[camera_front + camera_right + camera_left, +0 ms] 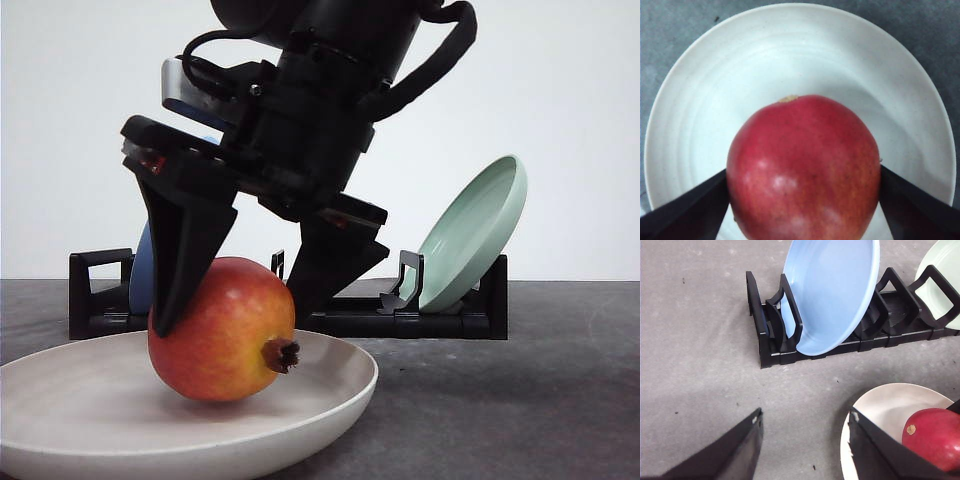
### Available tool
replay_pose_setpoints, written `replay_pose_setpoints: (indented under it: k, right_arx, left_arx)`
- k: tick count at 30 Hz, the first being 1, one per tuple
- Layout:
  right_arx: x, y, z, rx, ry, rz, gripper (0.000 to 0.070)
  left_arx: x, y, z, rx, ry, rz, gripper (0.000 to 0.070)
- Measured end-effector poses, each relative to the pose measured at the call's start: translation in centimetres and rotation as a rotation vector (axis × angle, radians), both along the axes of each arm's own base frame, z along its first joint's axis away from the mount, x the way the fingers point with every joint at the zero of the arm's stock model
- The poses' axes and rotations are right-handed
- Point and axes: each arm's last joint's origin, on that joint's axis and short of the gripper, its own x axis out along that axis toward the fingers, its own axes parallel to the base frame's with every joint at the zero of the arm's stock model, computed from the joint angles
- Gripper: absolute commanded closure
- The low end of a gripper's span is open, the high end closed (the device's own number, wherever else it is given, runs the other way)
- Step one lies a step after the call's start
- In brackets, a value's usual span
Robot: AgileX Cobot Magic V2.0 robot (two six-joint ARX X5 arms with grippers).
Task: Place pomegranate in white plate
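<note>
White plate: the white plate (330,395) is seen lying flat on the grey surface (520,400), in front of the rack; its pale, ringed inside is shown from above in the right wrist view (700,115), and part of its rim in the left wrist view (875,402).
Contents of white plate: the pomegranate (220,345) is held inside it, its underside touching the plate's floor, its dark crown nub turned sideways toward the plate's right rim. It is also seen at (802,170) and at (935,437).
Right gripper: the right gripper (245,290) is placed over the plate, its black fingers (185,255) pressed against opposite sides of the pomegranate; in the right wrist view both fingers (685,210) are seen touching the fruit's flanks, so the fruit is gripped.
Left gripper: the left gripper (805,445) is seen above bare surface just beside the white plate, its fingers (735,452) spread apart with nothing between them.
Rack: a black dish rack (100,300) stands behind the white plate on the surface, also seen at (770,335).
Contents of rack: a blue plate (832,295) is held on edge in a slot at the rack's left end, largely hidden behind the gripper in the front view (140,275); a pale green plate (475,235) is leaned in a slot at the right end, also seen at (945,275).
</note>
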Motion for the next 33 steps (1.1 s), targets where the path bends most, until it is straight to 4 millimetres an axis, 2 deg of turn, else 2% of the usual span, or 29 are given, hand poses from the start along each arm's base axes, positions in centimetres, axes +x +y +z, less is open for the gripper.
replay_pose_setpoints:
  k: [3,7,11,15,22,25,28,33]
  right_arx:
    - [0.0,0.1,-0.1,-0.005,0.002,0.003,0.0213]
    - [0.0,0.1,-0.3,-0.011,0.006,0.005,0.0147]
    - [0.0,0.1,-0.3,-0.012,0.006,0.005,0.0129]
    - [0.0,0.1,-0.3,-0.011,0.006,0.005,0.0032]
    - [-0.1,0.0,-0.1,-0.011,0.000,0.014,0.0028]
    - [-0.3,-0.4,0.9,-0.009,-0.037,0.018,0.0028]
    - [-0.5,-0.9,3.2,0.069,-0.106,0.027,0.0028]
    - [-1.0,-3.3,5.9,0.192,-0.202,0.000,0.0034]
  left_arx:
    - [0.0,0.0,0.0,0.000,0.000,0.000,0.0387]
    - [0.0,0.0,0.0,0.000,0.000,0.000,0.0387]
    - [0.0,0.0,0.0,0.000,0.000,0.000,0.0387]
    - [0.0,0.0,0.0,0.000,0.000,0.000,0.0387]
    - [0.0,0.0,0.0,0.000,0.001,0.000,0.0387]
    - [0.0,0.0,0.0,0.000,0.001,0.000,0.0387]
    - [0.0,0.0,0.0,0.000,0.000,0.000,0.0387]
    - [0.0,0.0,0.0,0.000,0.001,0.000,0.0387]
